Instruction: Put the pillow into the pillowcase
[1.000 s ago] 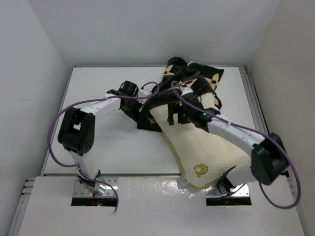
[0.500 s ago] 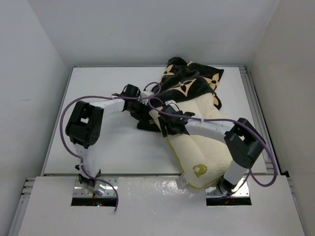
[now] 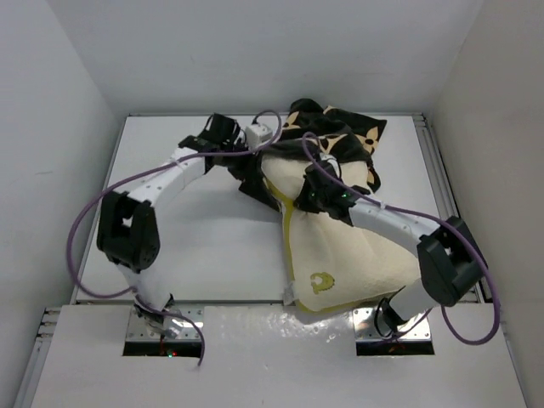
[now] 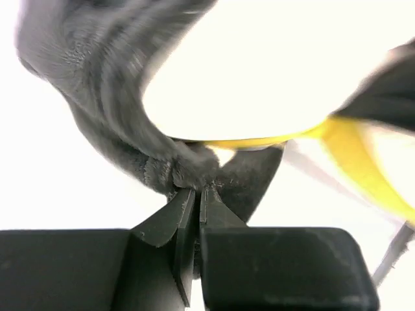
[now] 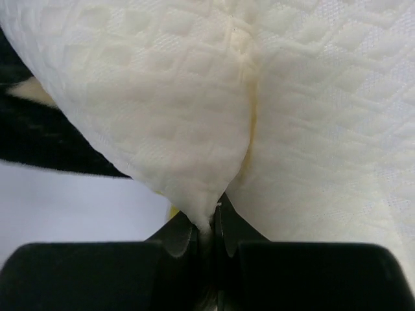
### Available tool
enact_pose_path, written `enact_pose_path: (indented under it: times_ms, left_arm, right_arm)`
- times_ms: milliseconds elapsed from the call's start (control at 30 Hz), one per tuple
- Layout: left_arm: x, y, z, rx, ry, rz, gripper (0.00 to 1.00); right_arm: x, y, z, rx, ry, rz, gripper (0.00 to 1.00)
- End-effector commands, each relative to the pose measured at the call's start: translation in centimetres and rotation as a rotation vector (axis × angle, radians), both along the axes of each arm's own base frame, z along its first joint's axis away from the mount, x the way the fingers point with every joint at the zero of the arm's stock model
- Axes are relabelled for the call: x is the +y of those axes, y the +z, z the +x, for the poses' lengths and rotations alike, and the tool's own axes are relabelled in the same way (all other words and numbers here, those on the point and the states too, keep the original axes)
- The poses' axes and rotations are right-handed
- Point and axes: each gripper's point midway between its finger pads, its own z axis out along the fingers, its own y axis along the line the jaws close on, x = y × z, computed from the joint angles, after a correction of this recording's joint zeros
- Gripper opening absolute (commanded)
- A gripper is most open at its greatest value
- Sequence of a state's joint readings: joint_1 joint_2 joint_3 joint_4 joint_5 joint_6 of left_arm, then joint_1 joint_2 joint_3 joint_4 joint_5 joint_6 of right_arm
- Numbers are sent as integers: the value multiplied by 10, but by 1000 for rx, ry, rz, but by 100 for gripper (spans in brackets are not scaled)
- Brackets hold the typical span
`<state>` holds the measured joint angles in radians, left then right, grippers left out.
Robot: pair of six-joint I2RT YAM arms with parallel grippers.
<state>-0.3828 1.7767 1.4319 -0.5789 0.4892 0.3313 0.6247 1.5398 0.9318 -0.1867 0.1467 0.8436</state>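
On the table (image 3: 183,242), right of centre, the pillow (image 3: 353,251) lies with its far end partly covered by the pillowcase (image 3: 336,136). Left gripper (image 4: 198,195) clenched on the pillowcase's black edge; right gripper (image 5: 213,219) clenched on a pinch of pillow fabric

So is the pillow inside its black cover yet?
Mostly out. Only the far end of the pillow reaches into the pillowcase; its cream body and round logo lie bare on the table.

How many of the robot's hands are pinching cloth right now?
2. The left hand pinches the black plush pillowcase at its edge; the right hand pinches a fold of the cream-white quilted pillow.
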Motion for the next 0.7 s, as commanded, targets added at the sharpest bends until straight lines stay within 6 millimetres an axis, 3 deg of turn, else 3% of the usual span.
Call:
enact_pose_path:
  times_ms: [0,133,300,400,500,533,667]
  left_arm:
    - [-26,93,-18,-262,-194,4,0]
    - [-35,75,-41,-263,-308,110,0]
    - [-50,64,-76,-240,-445,144,0]
    - [-55,61,-100,-233,-576,147,0]
    - [-49,59,-125,-192,-669,112,0]
    - [-47,63,-132,-195,-688,92,0]
    - [-24,48,-138,-142,-672,96,0]
  right_arm:
    - [36,139,55,-317,-91,384,0]
    - [19,182,80,-412,-235,458,0]
    - [-15,186,103,-436,-441,492,0]
    - [-29,177,113,-426,-511,480,0]
    - [-37,151,116,-364,-548,428,0]
    - [-36,145,116,-349,-539,413,0]
    - [-18,99,103,-262,-470,323,0]
